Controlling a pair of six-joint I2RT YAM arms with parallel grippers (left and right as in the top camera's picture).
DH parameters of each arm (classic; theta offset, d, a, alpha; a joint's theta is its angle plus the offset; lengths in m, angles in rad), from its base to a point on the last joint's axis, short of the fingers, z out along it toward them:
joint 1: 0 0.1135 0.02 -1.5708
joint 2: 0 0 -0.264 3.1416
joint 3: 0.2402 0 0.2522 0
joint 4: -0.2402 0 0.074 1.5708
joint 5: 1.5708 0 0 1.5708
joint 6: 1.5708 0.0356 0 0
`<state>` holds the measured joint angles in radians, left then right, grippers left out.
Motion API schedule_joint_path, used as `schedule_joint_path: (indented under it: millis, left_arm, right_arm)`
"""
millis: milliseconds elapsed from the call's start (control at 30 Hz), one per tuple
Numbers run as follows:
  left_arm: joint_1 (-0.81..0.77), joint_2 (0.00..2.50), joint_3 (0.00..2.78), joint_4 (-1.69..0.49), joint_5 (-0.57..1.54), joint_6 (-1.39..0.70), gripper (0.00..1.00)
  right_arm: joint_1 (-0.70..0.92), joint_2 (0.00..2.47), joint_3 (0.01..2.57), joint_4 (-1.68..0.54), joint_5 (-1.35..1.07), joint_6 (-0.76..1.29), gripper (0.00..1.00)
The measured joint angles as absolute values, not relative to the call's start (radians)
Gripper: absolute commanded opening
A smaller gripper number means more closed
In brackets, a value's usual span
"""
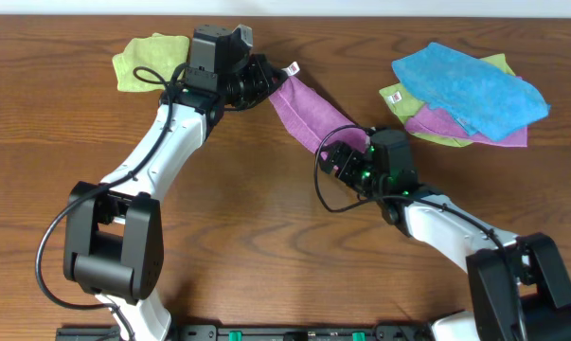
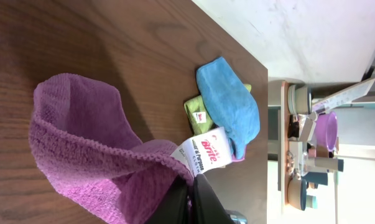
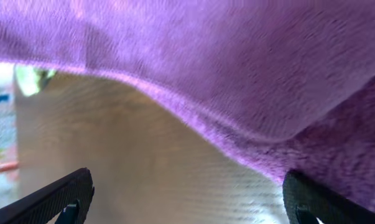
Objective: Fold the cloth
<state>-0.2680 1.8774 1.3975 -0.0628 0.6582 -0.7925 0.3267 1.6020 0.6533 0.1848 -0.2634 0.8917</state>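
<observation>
On the white tag (image 2: 206,152) of the cloth (image 2: 87,143) we read "Brite" in red; our left gripper (image 2: 190,186) clamps that corner, our right gripper (image 3: 187,186) stands wide

We count arms, two: left arm (image 1: 162,142), right arm (image 1: 446,223). Grippers, two: left gripper (image 1: 264,83), right gripper (image 1: 334,149).

Cloths, five, we think; right pile overlaps, layers hard to separate.
- Purple, two: cloth (image 1: 304,109) between arms, pile purple (image 1: 437,121).
- Green, two: far green (image 1: 143,62), pile green (image 1: 396,95).
- Blue, one: blue cloth (image 1: 470,90).

Tags (image 1: 293,69), two. Table (image 1: 266,237), one.
</observation>
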Motion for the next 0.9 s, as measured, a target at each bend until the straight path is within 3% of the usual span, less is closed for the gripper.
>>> schedule_joint_path:
  millis: [367, 900]
  left_arm:
    - [-0.268, 1.877, 1.398, -0.063, 0.654, -0.793, 0.06]
    - [-0.268, 1.877, 1.398, -0.055, 0.654, -0.793, 0.06]
  right_arm:
    - [0.325, 1.604, 0.652, 0.419, -0.342, 0.987, 0.99]
    - [0.327, 1.609, 0.652, 0.228, -0.177, 1.008, 0.99]
